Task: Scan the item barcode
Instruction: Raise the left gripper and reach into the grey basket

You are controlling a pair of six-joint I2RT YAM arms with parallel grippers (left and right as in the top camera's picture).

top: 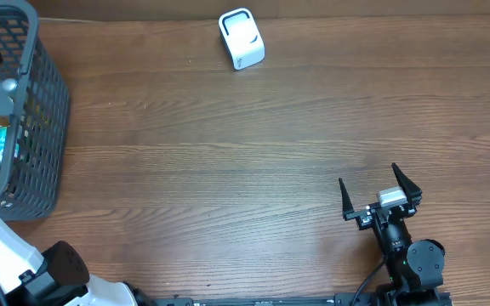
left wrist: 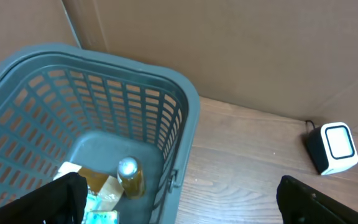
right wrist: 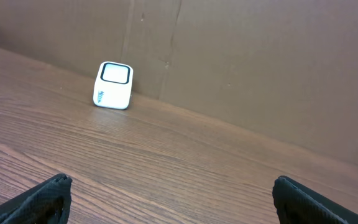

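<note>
White cube scanner (top: 242, 38), dark-framed window, stands on tabletop (top: 228, 170). Grey basket (top: 42, 127) holds 1 capped bottle (left wrist: 129, 177), packets (left wrist: 98, 185). Both jaws released.

Basket (top: 45, 127) L edge, scanner (top: 242, 38) at back, mid table (top: 228, 170) open

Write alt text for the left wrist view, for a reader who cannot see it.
A grey plastic basket sits on a wooden table, holding a small bottle with a shiny cap and some packets. A white barcode scanner stands apart to its right, near a cardboard wall. The left gripper, open, shows a finger in each bottom corner.
</note>
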